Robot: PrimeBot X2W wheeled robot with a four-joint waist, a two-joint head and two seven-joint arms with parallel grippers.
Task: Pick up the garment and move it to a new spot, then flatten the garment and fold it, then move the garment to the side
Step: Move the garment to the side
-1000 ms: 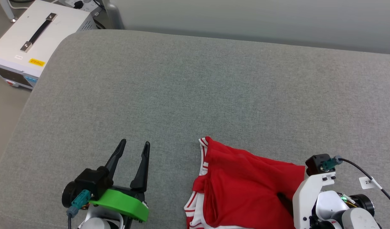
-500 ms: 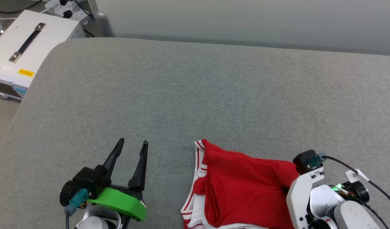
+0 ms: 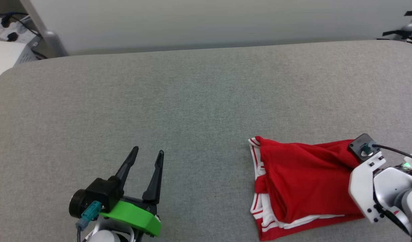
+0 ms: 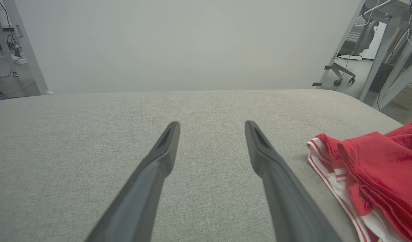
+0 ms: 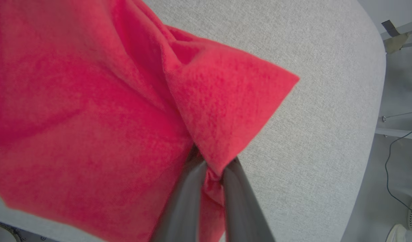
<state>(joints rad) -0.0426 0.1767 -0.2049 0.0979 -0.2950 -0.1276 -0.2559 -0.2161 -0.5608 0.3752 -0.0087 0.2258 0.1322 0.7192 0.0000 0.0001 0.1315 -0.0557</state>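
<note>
Found the garment (image 3: 303, 181) bunched at lower right of the head view on the grey cushion (image 3: 192, 101), a red fold pinched in the right gripper (image 5: 212, 168), the left gripper (image 3: 148, 150) splayed, bare, lower left. Judged soft, light, droopy; best taken at hem corners.

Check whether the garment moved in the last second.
Yes: the garment, pinched in the right tool, has shifted rightward along the cushion, away from its left end.
</note>
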